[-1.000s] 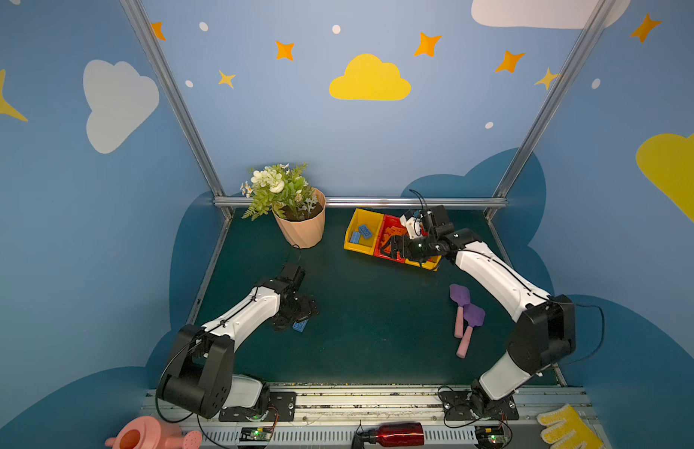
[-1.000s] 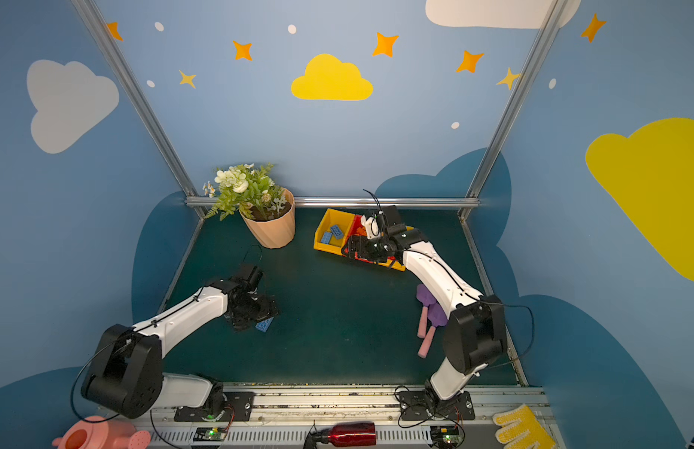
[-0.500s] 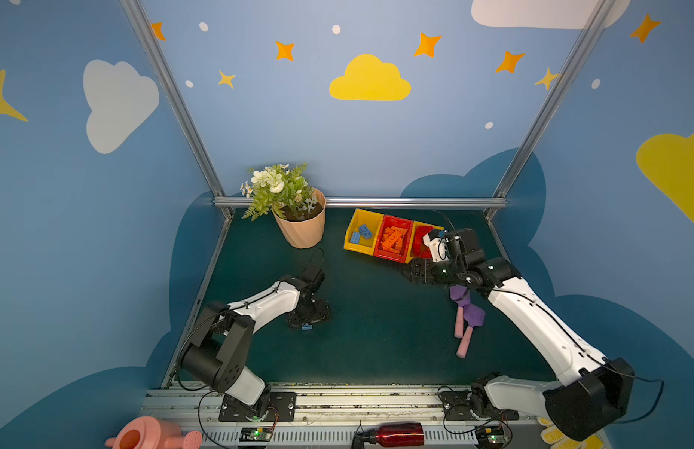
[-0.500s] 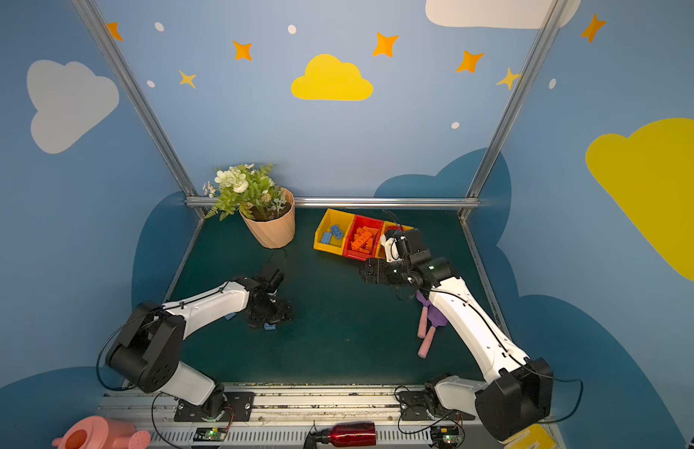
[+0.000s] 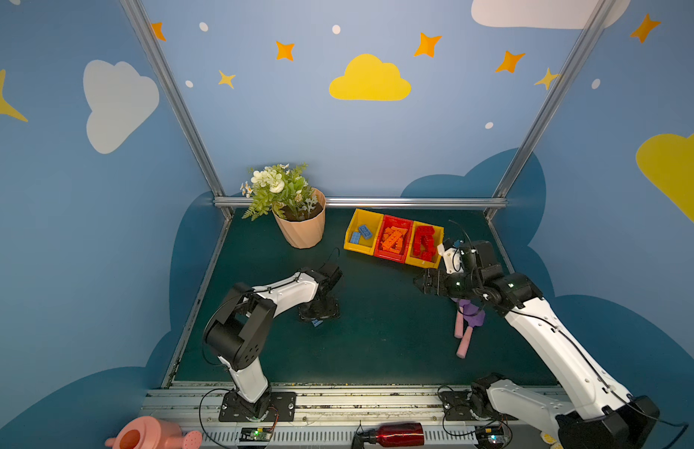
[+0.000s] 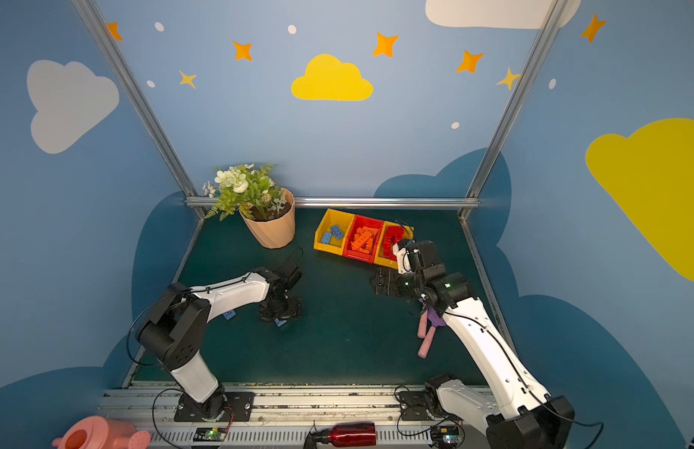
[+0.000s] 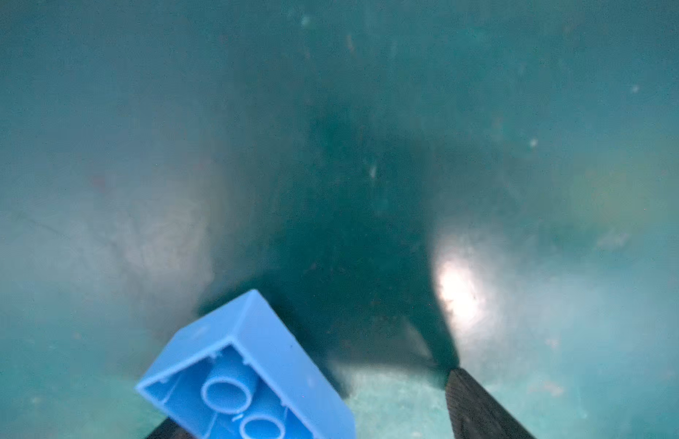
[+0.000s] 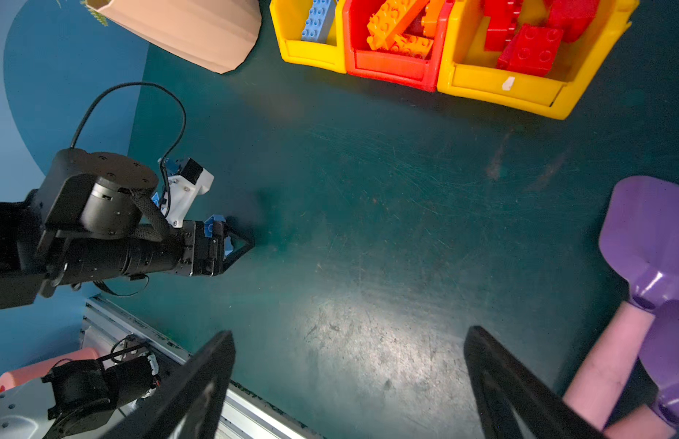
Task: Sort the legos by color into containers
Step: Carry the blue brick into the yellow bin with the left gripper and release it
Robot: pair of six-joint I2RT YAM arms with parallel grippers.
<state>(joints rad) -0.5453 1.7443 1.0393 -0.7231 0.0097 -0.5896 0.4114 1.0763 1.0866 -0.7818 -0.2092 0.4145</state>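
While tipped nose-down just over the green mat (image 5: pixel 376 342), showed the left gripper (image 5: pixel 319 314) spread and not yet pinching: one dark finger (image 7: pixel 478 406) clear of the blue brick (image 7: pixel 250 380), the other barely in view at the brick's far side. Lay between those fingers, hollow underside turned toward the wrist camera, crowded against the barely seen finger and apart from the clear one; judged to rest on the mat. Ran its long axis slantwise to the closing line in the left wrist view, neither square across nor along it. Judged likely to swivel or slip out on corner contact unless squared first by a small wrist turn. Appeared in both top views directly beneath that claw, on the left half of the mat, well apart from the containers (image 5: pixel 392 254) at the back. Showed a second blue brick (image 6: pixel 229 314) in a top view, under the left forearm, near the first. Hung the right gripper (image 8: pixel 349 380) wide and empty over bare mat just before the containers, well apart from both loose bricks; left arm judged far the nearer. Held blue pieces already in the yellow end bin (image 5: pixel 359 250) nearest the flower pot (image 5: pixel 302 233), so a carry back and rightward judged to follow the pinch.
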